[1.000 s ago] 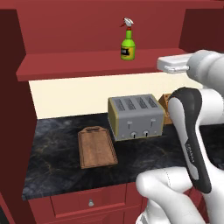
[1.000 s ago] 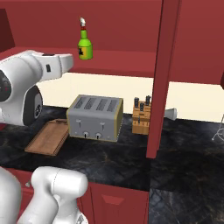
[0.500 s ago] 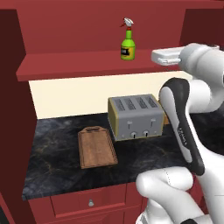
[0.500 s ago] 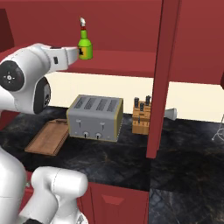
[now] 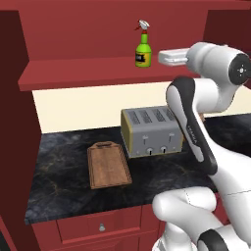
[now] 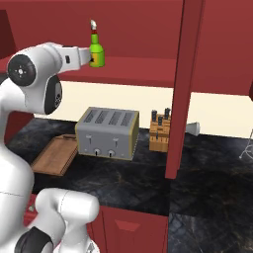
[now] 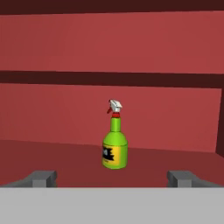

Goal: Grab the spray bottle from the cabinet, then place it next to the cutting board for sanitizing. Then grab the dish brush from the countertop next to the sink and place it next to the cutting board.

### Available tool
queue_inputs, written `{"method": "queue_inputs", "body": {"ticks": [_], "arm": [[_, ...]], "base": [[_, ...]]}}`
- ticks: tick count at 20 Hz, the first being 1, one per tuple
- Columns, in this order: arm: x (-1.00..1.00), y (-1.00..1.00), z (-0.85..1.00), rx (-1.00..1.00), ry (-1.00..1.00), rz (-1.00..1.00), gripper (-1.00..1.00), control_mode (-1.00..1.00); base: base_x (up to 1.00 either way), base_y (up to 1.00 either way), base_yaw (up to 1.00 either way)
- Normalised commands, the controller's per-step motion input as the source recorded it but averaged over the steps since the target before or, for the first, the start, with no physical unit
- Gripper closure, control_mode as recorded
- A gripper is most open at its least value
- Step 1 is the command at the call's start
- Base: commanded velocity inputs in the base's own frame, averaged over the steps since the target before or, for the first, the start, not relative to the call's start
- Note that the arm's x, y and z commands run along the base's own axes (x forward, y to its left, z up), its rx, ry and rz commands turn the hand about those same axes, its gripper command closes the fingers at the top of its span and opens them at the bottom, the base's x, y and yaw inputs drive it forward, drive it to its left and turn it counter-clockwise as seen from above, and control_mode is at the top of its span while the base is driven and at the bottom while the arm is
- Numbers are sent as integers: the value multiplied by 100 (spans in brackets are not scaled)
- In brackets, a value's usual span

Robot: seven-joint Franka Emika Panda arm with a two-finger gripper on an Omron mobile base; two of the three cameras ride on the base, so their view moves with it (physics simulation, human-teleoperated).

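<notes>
On the countertop (image 5: pixel 63 162) the cutting board (image 5: pixel 108 164) lay left of the toaster (image 5: pixel 152 130). Above, the spray bottle (image 5: pixel 143 51) stood upright on the cabinet (image 5: pixel 73 78) shelf; right of it, the gripper (image 7: pixel 112 178) hung with fingers spread wide, holding nothing.

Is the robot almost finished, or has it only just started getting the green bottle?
Only just started. Nothing is done yet: the spray bottle stands upright on the cabinet shelf. Right now the open gripper points straight at it, not touching. Left to do: grab it, set it beside the cutting board on the countertop, then fetch the dish brush.
</notes>
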Motion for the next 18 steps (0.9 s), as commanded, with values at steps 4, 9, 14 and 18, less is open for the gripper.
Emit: {"method": "queue_inputs", "body": {"ticks": [4,9,14,18], "arm": [[58,0,0,0,0,0,-100,-100],[52,0,0,0,0,0,-100,-100],[51,0,0,0,1,0,-100,-100],[45,0,-11,0,0,0,-100,-100]], "base": [[0,0,0],[0,0,0],[0,0,0],[0,0,0]]}}
